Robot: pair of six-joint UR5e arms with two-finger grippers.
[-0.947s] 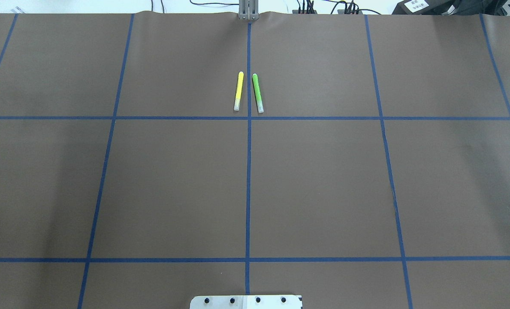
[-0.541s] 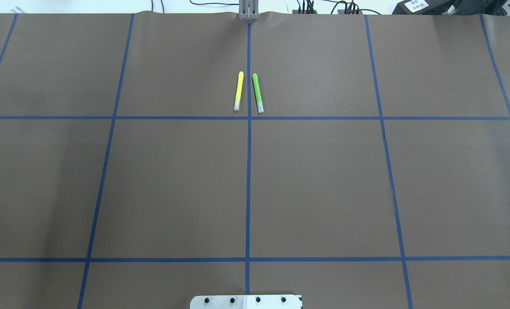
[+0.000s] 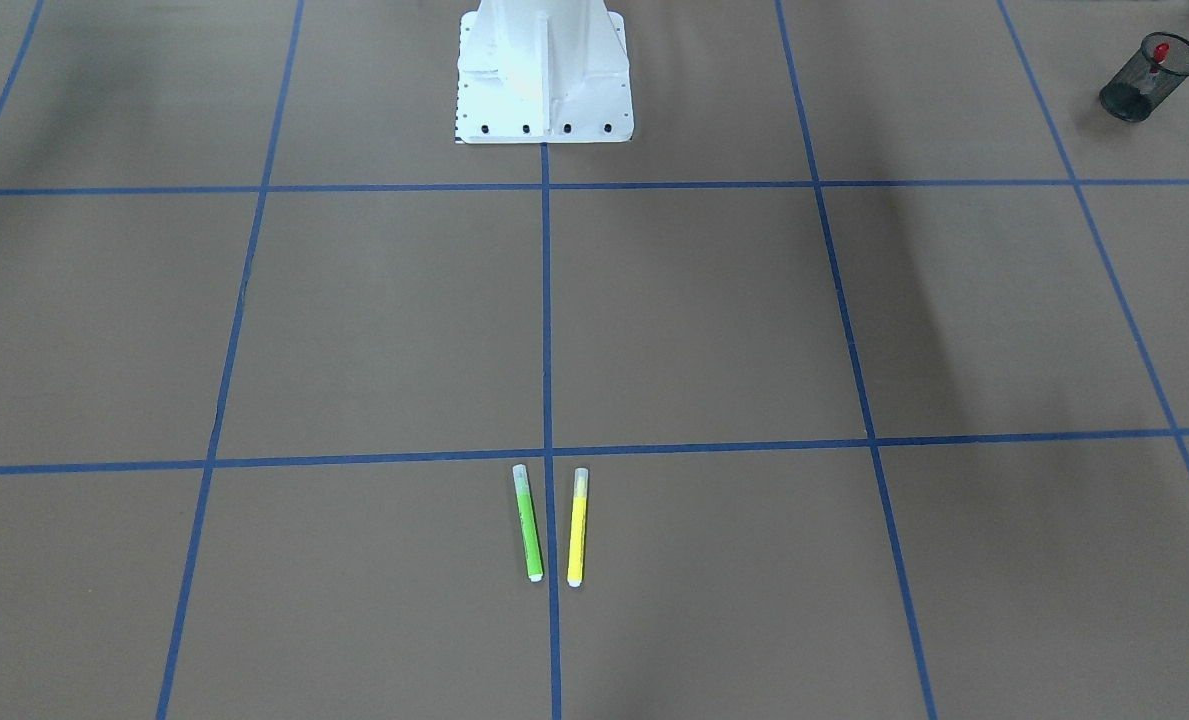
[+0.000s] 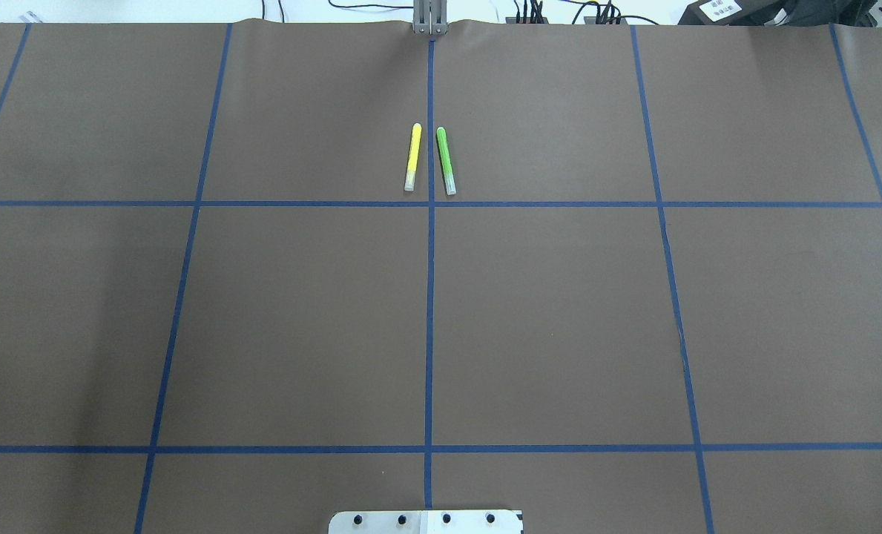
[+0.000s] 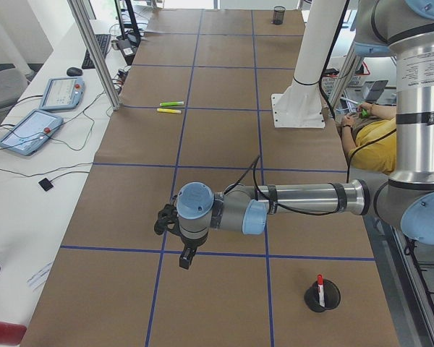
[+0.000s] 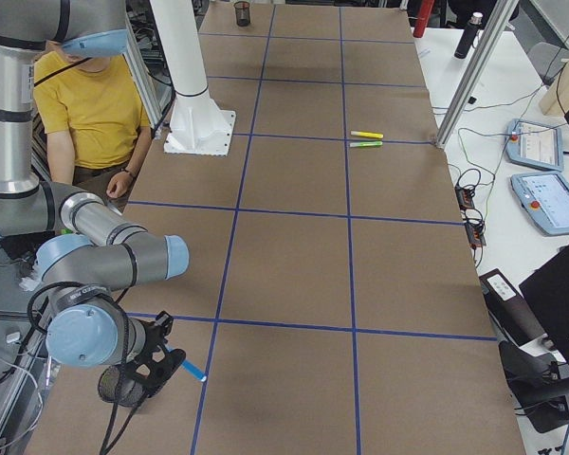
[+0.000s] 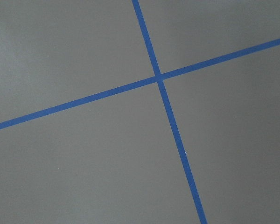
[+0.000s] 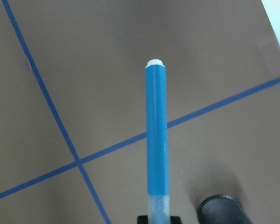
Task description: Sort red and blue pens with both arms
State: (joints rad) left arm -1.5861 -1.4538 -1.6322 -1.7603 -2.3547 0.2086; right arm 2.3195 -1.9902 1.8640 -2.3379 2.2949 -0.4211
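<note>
In the front-facing view, the red marker (image 3: 1160, 52) stands in the left cup (image 3: 1149, 88) at two o'clock, well apart from the green highlighter (image 3: 528, 523) and yellow highlighter (image 3: 576, 527), which lie side by side at six o'clock; no gripper shows here.

In the overhead view, we see only those two highlighters, at twelve o'clock; no arm enters.

In the left side view, the left gripper (image 5: 179, 249) hangs over the table at seven o'clock, apart from the left cup at five o'clock; we cannot tell whether its jaws are apart or together.

In the left wrist view, we see bare table (image 7: 74, 158) and crossing tape lines (image 7: 158, 77); no fingers show.

In the right side view, the right gripper (image 6: 163, 355) at seven o'clock carries the blue highlighter (image 6: 192, 368), just beside the right cup (image 6: 121, 387).

In the right wrist view, the right gripper is clamped on the highlighter's clear cap end at six o'clock; the barrel runs to its white end at twelve o'clock; the right cup's rim sits at five o'clock.

We judge the highlighter light, stiff and smooth; held by the cap, it may pivot or slip, or the cap may pull off; a grip on the mid-barrel would be surer.
</note>
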